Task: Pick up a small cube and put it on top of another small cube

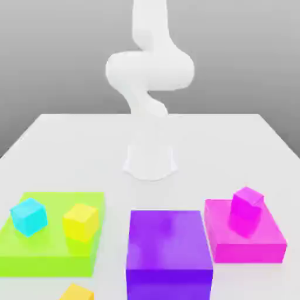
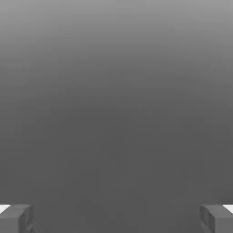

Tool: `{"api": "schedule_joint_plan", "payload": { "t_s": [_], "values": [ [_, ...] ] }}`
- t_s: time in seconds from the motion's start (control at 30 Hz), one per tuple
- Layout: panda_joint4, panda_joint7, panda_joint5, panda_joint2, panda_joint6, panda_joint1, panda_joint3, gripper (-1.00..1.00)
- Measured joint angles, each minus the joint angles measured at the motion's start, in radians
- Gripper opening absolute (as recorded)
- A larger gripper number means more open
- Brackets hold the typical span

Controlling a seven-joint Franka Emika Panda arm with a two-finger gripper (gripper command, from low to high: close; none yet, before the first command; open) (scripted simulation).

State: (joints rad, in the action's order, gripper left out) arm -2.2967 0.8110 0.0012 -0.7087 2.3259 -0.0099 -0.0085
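Two grey gripper [image 2: 116,218] fingers [image 2: 16,218] stand spread wide before you, gripping nothing; what seems your small amber cube [image 1: 77,292] sits beside the flat lime-green block [image 1: 53,255]

1. A white table [image 1: 53,135] fills the lower part of the exterior view — its far edge runs straight across.
2. Behind it stands a plain grey backdrop [image 1: 53,53], paler toward the top.
3. The light is soft and even — faint shadows only.
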Motion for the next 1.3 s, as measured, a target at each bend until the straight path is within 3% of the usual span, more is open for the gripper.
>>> {"api": "schedule_joint_plan", "payload": {
  "t_s": [0.97,1.1,1.13,1.3],
  "values": [
    [0.040,0.084,0.077,1.059,0.300,-0.128,-0.096,0.00],
    [0.066,0.070,0.101,1.204,0.398,-0.146,-0.079,0.00],
    [0.072,0.067,0.105,1.234,0.421,-0.151,-0.073,-1.00],
    [0.072,0.067,0.106,1.234,0.421,-0.151,-0.073,-1.00]
  ]
}}
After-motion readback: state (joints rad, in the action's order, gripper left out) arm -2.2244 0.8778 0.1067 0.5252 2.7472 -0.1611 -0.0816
